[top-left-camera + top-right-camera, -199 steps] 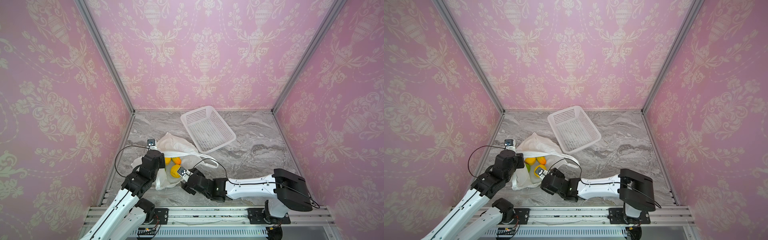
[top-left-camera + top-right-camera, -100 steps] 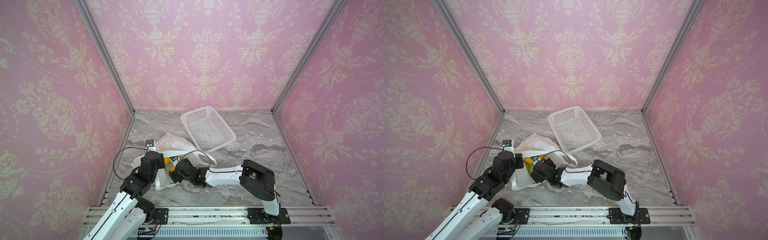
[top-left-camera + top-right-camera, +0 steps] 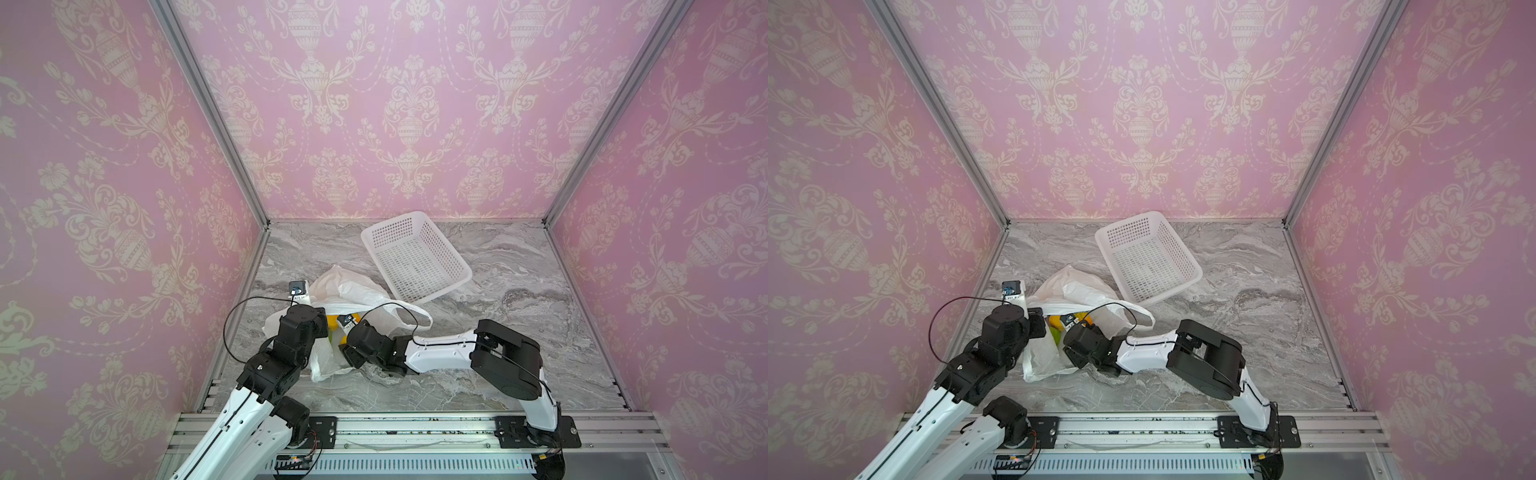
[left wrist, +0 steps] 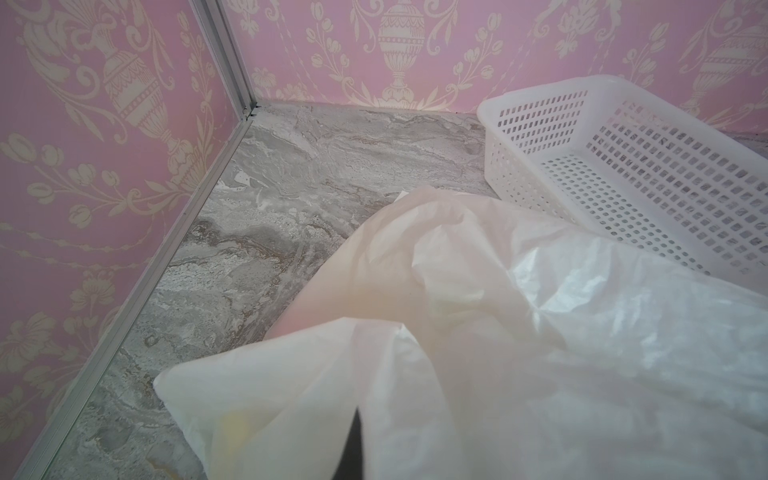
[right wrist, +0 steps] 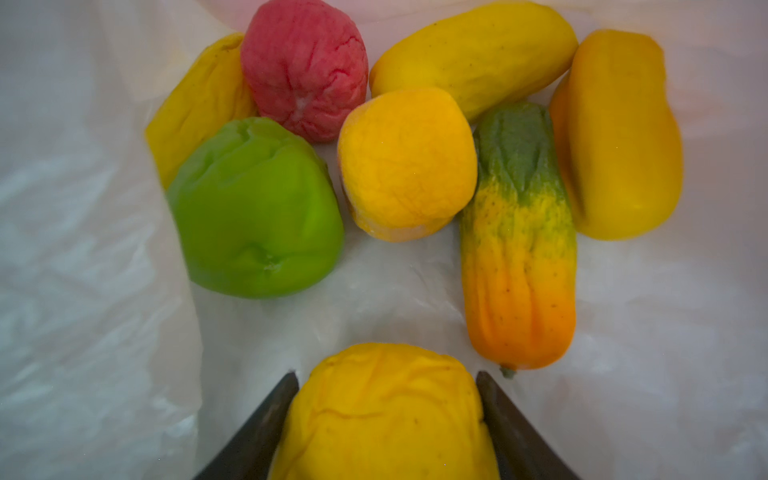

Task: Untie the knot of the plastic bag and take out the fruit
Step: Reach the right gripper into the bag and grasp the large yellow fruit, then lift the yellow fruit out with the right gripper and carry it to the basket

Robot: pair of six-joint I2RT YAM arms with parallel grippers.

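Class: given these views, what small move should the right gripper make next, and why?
Probably withdraw the right gripper slowly, carrying the yellow fruit out: its jaws appear to press both sides of it inside the opened plastic bag.

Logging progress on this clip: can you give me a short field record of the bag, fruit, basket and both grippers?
plastic bag: open, no knot visible
left gripper: shut on the bag's edge
right gripper: inside the bag, closed on a round yellow fruit
other fruit: seven pieces, all in the bag
basket: empty, just behind the bag
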